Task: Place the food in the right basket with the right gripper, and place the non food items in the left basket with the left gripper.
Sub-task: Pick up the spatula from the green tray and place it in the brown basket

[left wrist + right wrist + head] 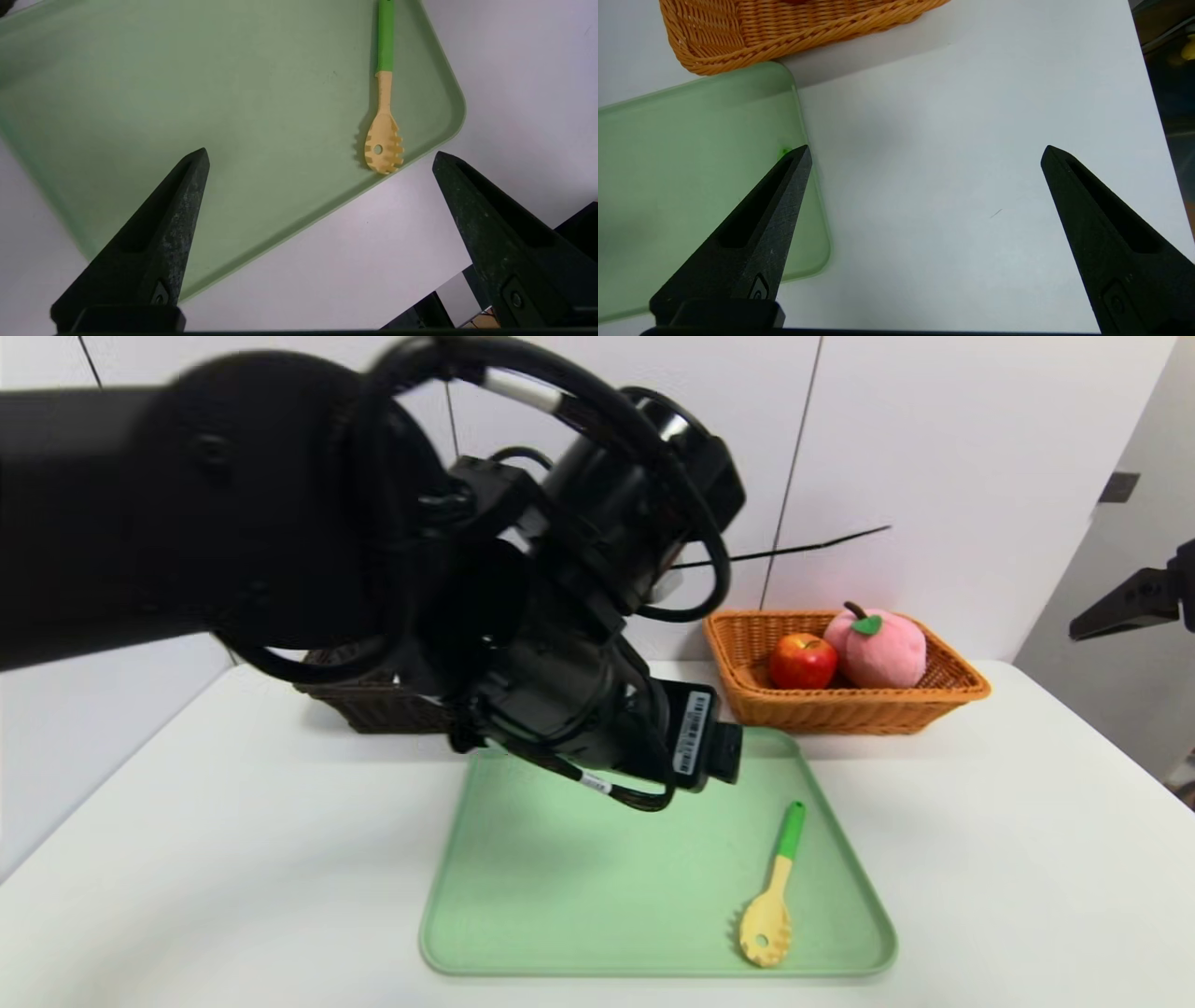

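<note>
Hovering over the tray (140, 93) with jaws wide apart and empty, the left gripper (320, 161) looks down toward the spoon (384, 116), which lies on the tray's right side near the front edge. Right gripper (924, 154) is also spread open, holding nothing, off to the right above the table (971, 140). Apple (803, 660) and plush peach (878, 649) sit in the right basket (738, 644), so food looks done. Left basket (373, 705) is mostly hidden behind the arm. Spoon is left to move.

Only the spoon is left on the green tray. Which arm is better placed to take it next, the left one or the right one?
Left. The left gripper hangs open above the tray, looking at the spoon, a non-food item. The right gripper is off beside the table.
</note>
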Robot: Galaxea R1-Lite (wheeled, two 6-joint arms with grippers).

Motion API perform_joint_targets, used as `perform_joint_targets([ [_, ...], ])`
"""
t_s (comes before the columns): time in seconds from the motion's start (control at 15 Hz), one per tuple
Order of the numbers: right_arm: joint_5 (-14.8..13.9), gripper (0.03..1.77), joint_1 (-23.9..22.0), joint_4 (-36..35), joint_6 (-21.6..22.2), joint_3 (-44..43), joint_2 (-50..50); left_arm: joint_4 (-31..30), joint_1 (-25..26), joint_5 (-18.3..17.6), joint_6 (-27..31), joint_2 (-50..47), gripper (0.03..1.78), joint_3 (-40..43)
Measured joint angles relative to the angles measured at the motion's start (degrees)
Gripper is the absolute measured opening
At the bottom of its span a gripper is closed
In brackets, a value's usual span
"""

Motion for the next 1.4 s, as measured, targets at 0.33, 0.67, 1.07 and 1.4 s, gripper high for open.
perform_joint_targets([
  [0.33, 0.0, 1.69, 0.0, 0.0, 0.2, 2.5, -1.1, -2.6, -2.9, 0.2, 3.4, 12.1, 1.69, -5.9],
  [0.67, 0.0, 1.69, -0.1, -0.2, 0.2, 6.7, -2.3, -6.1, -5.6, 1.6, 4.6, 16.3, 1.69, -6.2],
  [1.07, -0.2, 1.69, 0.0, -0.3, 0.3, 8.2, -2.6, -11.6, -7.3, 8.4, 3.7, 19.4, 1.69, -6.3],
  [1.4, -0.2, 1.69, -0.1, -0.2, 0.2, 9.8, -3.2, -12.0, -8.6, 10.0, 1.8, 21.3, 1.69, -6.2],
])
